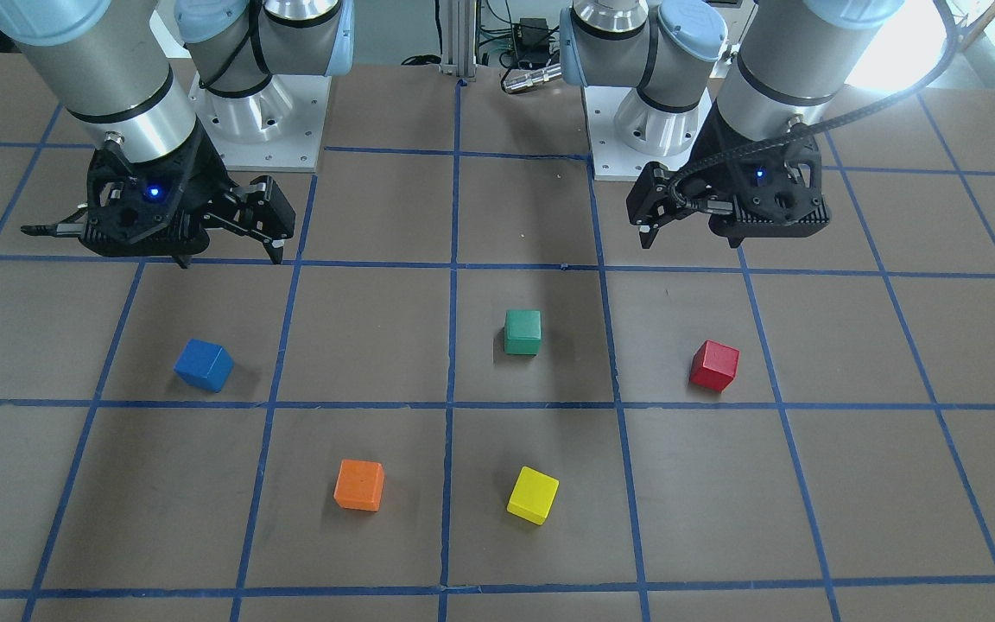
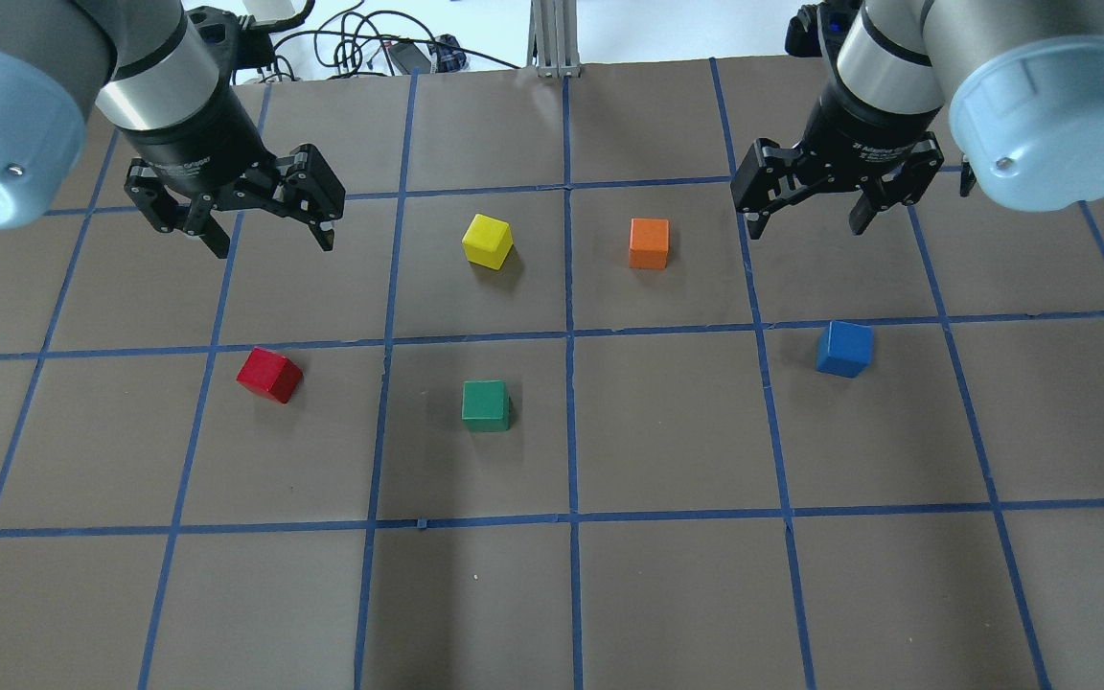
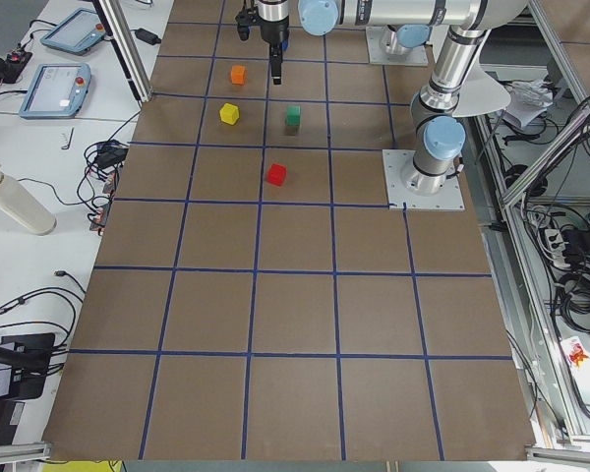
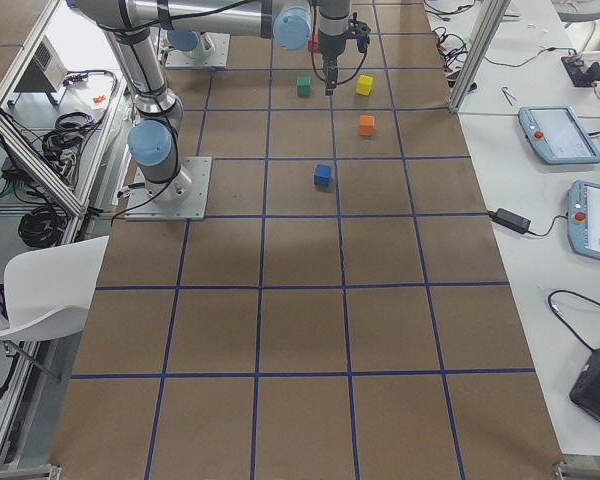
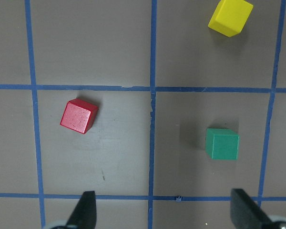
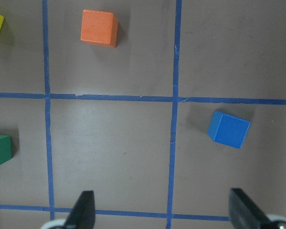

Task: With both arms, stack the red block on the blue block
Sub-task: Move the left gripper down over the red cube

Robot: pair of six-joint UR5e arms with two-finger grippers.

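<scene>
The red block (image 2: 268,375) lies on the brown gridded table on my left side, also in the left wrist view (image 5: 79,116). My left gripper (image 2: 272,244) hovers open and empty above the table, beyond the red block. The blue block (image 2: 843,348) lies on my right side, also in the right wrist view (image 6: 228,129). My right gripper (image 2: 805,228) hovers open and empty beyond the blue block. The blocks are far apart, each alone in its grid square.
A green block (image 2: 485,404) sits near the middle between the two task blocks. A yellow block (image 2: 488,241) and an orange block (image 2: 649,243) lie farther out, between the two grippers. Blue tape lines grid the table.
</scene>
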